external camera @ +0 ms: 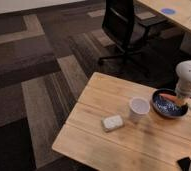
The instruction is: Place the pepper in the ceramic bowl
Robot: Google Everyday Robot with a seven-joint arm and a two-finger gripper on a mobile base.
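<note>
While the white robot arm reaches in from the right edge of the camera view, its end effector is well above the right rim of the dark blue round ceramic bowl. Whether the end effector is apart, together or clamped on something, I cannot tell. The orange-red long pepper lies inside this bowl, in its upper part, below the end effector; if the two are touching is not clear.

The bowl stands near the right side of the light wooden plank table. Just left of the bowl stands a white round cup, upright. Left of the cup and a little toward the front lies a small white rectangular pad, flat on the table. At the bottom right corner is a black flat object.

Behind the table, on the brown striped carpet, stands a black office chair. A second light wooden table is in the top right corner, with a blue flat disc on it.
</note>
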